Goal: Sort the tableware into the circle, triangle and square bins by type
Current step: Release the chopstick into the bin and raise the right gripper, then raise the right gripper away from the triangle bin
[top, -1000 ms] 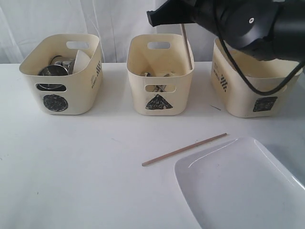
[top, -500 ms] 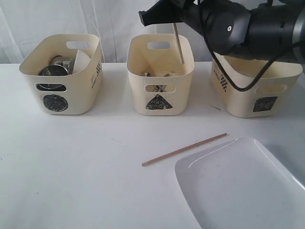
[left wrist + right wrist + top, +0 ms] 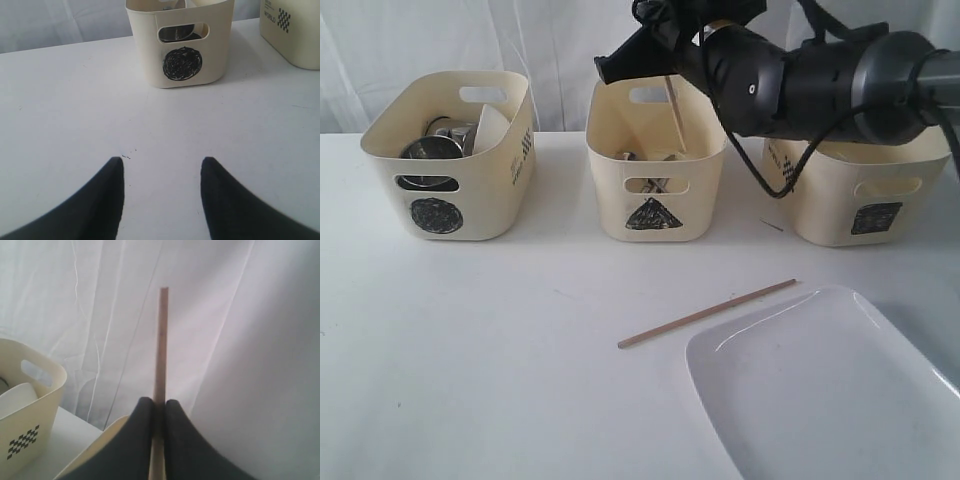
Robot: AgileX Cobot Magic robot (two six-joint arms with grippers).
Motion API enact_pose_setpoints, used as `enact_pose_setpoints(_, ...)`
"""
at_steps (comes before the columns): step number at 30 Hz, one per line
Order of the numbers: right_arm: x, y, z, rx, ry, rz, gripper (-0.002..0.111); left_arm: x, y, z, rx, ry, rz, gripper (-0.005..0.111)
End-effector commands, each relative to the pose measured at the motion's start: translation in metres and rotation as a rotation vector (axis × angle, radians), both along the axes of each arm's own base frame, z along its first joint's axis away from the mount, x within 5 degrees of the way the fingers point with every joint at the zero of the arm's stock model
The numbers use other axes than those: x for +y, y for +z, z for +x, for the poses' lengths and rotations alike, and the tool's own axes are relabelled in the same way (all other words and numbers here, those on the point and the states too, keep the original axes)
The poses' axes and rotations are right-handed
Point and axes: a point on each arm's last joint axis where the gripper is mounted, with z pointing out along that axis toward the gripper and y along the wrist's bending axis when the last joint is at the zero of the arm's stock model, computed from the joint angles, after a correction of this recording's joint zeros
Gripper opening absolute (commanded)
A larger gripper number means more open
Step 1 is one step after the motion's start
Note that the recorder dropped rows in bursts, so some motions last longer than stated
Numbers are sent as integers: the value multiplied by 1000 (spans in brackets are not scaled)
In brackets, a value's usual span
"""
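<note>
My right gripper [image 3: 665,72] is shut on a wooden chopstick [image 3: 676,112] that hangs nearly upright over the triangle bin [image 3: 655,225], its lower end inside the tub among steel cutlery [image 3: 650,157]. In the right wrist view the chopstick [image 3: 161,350] sticks out between the closed gripper [image 3: 159,402]. A second chopstick [image 3: 708,313] lies on the table beside the large white plate [image 3: 830,390]. The circle bin [image 3: 485,210] holds steel mugs [image 3: 432,148] and a white bowl [image 3: 492,125]. The square bin [image 3: 820,215] stands right. My left gripper [image 3: 161,165] is open above bare table, facing the circle bin [image 3: 145,55].
The right arm's black body [image 3: 820,80] stretches across above the square bin. A white curtain [image 3: 560,40] hangs behind the tubs. The triangle bin's side [image 3: 295,35] shows at the edge of the left wrist view. The white table [image 3: 470,350] spreads in front.
My right arm has swung left with the chopstick, from near the triangle bin's right rim to above its middle. The chopstick on the table and the plate have not moved.
</note>
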Motion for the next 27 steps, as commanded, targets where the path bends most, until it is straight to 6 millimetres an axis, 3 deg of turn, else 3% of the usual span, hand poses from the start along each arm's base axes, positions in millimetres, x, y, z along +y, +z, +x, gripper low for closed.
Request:
enact_pose_setpoints(1, -5, -4, 10, -12, -22, 9, 0, 0, 0, 0, -7, 4, -14, 52)
enact_pose_setpoints(10, -7, -3, 14, -17, -37, 93, 0, 0, 0, 0, -7, 4, -14, 52)
enact_pose_setpoints(27, -11, -11, 20, -52, -65, 96, 0, 0, 0, 0, -7, 4, -14, 52)
